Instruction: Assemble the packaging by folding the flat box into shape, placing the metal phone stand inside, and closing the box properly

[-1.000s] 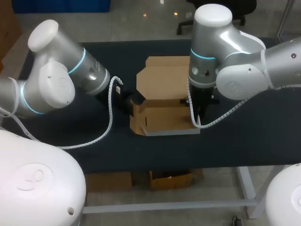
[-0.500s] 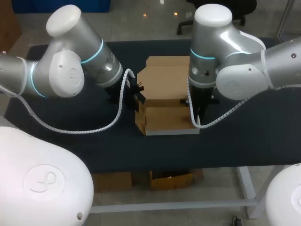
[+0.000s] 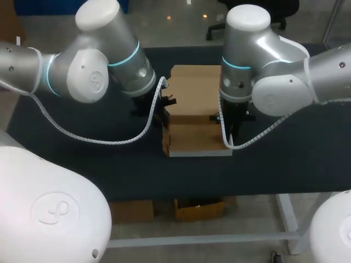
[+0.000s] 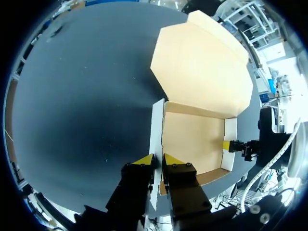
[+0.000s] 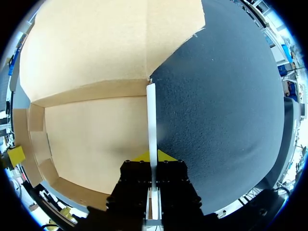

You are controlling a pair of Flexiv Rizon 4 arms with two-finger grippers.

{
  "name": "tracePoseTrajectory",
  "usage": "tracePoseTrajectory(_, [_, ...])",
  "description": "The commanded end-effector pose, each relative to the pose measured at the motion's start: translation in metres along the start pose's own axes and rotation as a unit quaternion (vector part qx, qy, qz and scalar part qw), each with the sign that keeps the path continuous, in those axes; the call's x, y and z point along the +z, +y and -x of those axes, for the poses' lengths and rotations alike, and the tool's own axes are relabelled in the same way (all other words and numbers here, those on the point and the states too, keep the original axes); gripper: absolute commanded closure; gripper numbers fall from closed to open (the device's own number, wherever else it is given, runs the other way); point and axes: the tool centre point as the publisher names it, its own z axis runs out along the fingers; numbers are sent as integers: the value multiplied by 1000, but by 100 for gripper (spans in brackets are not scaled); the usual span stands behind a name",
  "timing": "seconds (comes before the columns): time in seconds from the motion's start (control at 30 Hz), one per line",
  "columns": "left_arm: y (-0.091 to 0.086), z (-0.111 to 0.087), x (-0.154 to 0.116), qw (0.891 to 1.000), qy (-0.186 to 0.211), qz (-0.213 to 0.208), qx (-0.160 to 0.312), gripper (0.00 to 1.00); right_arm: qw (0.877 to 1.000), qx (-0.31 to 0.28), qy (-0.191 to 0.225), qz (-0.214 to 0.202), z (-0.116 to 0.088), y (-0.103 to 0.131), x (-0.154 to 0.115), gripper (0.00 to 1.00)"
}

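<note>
Cardboard box [image 3: 194, 131], lid [image 3: 194, 82] laid open rearward, left fingers [image 4: 143, 160] opening around the left wall, right fingers [image 5: 166, 156] pinching the right wall

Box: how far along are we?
Done: both side walls of the box stand upright. In hand: left end effector is opening around the left wall, right end effector grips the right wall. To do: lid lies open, interior empty, no phone stand in view; loading and closing remain.

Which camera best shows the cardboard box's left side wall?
Left wrist view: the brown cardboard box's left side wall stands edge-on between the left tool's yellow tips. Head view shows only its near end; the tool covers the rest. Right wrist view shows its inner face across the box floor.
</note>
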Motion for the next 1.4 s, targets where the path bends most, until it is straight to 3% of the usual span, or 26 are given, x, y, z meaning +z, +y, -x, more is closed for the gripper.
tracePoseTrajectory(0.03, [1,-8,-2,998,-58,0,2,76,1000,0,-2,-2,-1,1,1,100])
tracePoseTrajectory(0.2, [4,-8,-4,998,-59,-1,6,66,1000,0,-2,-2,-1,1,1,100])
tracePoseTrajectory(0.37, [2,5,-10,999,-50,-2,-2,59,1000,0,-2,-2,-1,1,1,100])
tracePoseTrajectory(0.83, [-7,56,-33,999,0,14,-29,60,1000,0,-2,-2,-1,1,1,100])
tracePoseTrajectory(1.07, [-7,81,-34,998,45,37,-32,67,1000,0,-2,-2,-1,1,1,100])
tracePoseTrajectory(1.4, [-8,99,-29,994,90,57,-26,69,1000,0,-2,-2,-1,1,1,100])
